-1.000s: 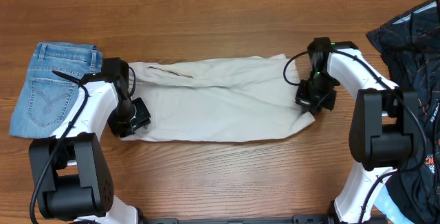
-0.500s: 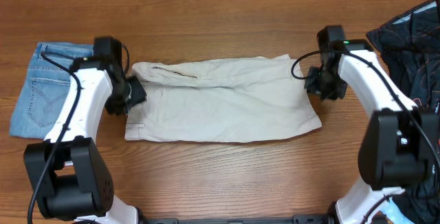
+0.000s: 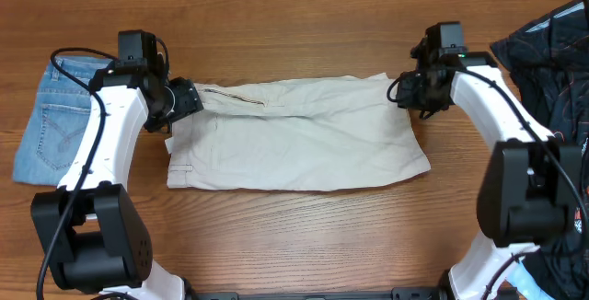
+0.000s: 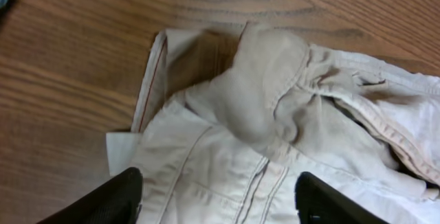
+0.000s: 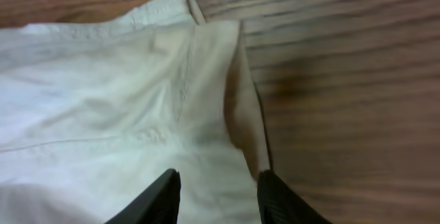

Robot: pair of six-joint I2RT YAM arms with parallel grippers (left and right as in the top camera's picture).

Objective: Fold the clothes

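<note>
The cream shorts [image 3: 299, 134] lie flat across the middle of the table, folded lengthwise, waistband end to the left. My left gripper [image 3: 180, 100] is open over the upper left corner of the shorts; in the left wrist view its black fingertips [image 4: 110, 200] stand wide apart above the bunched waistband [image 4: 268, 93]. My right gripper [image 3: 411, 91] is open over the upper right corner; in the right wrist view its fingers [image 5: 155, 200] straddle the hem edge of the shorts [image 5: 137, 100], holding nothing.
Folded light-blue jeans [image 3: 60, 116] lie at the far left beside the left arm. A black garment with orange-white print [image 3: 552, 79] is heaped at the right edge. Bare wooden table [image 3: 294, 236] shows in front of and behind the shorts.
Both grippers have let go of the lower edge and moved back to the far corners of the shorts. The shorts now lie flat, their lower edge squared.
</note>
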